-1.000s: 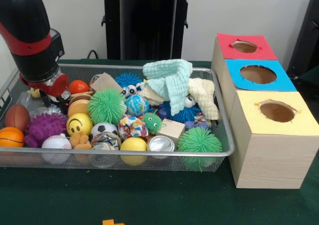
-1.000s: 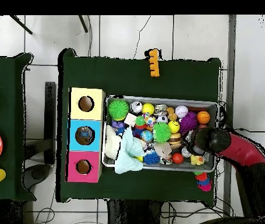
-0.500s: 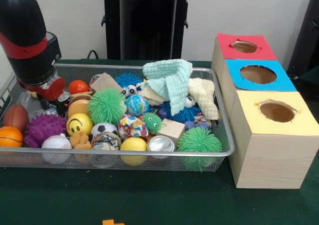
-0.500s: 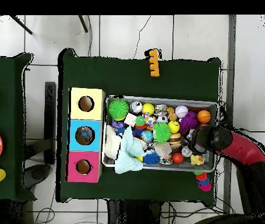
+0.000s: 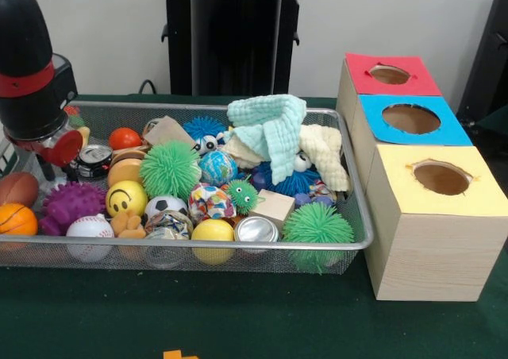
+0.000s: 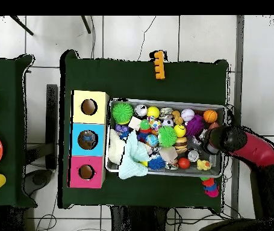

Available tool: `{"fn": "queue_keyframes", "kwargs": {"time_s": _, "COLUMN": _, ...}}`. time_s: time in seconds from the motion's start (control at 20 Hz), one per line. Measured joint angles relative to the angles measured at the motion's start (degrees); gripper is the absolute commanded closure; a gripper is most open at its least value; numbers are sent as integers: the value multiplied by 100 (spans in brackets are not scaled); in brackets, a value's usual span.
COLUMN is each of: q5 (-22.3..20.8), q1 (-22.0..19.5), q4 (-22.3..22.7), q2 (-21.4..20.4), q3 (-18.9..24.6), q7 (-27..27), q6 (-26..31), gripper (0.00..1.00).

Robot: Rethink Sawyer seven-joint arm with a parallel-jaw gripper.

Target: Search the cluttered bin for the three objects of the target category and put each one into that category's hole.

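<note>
Arm (image 5: 28, 65): enters front view at 10 o'clock; its red-ringed end hangs over the bin's left end, above the rim.
Gripper (image 5: 49, 167): mostly hidden under the wrist housing; cannot tell how far the pincer is open or whether it holds anything. In overhead view the wrist (image 6: 222, 139) sits at the bin's 3 o'clock edge, overlapping the rim.
Bin (image 5: 238, 252): wire mesh, well filled; some bare floor seen at the left end around the tin.
Left end contents: tin (image 5: 94, 160) just beside the wrist at its 4 o'clock; purple spiky ball (image 5: 71, 202) at 6 o'clock of the tin; basketball (image 5: 16, 218) and brown ball (image 5: 17, 188) against the left wall.
Middle: green spiky ball (image 5: 168, 168), smiley ball (image 5: 125, 198), baseball (image 5: 89, 230), yellow ball (image 5: 212, 232), silver can (image 5: 255, 230) at the front wall.
Right end: mint cloth (image 5: 274, 129) heaped highest, rising above the rim; cream cloth (image 5: 325, 154) draped at the right wall; second green spiky ball (image 5: 317, 225) pressed into the front right corner.
Boxes: yellow box (image 5: 432, 216), blue box (image 5: 409, 121), red box (image 5: 389, 75) in a row, just beside the bin's right wall at 3 o'clock; each top hole unobstructed.
Open room: green table (image 5: 238, 315) bare along the front at 6 o'clock, except an orange piece (image 5: 180, 354) at the bottom edge.
</note>
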Motion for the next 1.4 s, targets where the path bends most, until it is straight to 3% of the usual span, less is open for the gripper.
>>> {"fn": "queue_keyframes", "kwargs": {"time_s": 0.3, "q5": 1, "q1": 1, "q4": -110, "q2": 54, "q3": -17, "q7": 0, "q6": 2, "gripper": 0}}
{"fn": "queue_keyframes", "kwargs": {"time_s": 0.35, "q5": 1, "q1": 6, "q4": -148, "q2": 62, "q3": -44, "q7": 0, "q6": 1, "gripper": 100}}
{"fn": "queue_keyframes", "kwargs": {"time_s": 1.4, "q5": 9, "q1": 252, "q4": -411, "q2": 90, "q3": -386, "q7": 0, "q6": 133, "gripper": 100}}
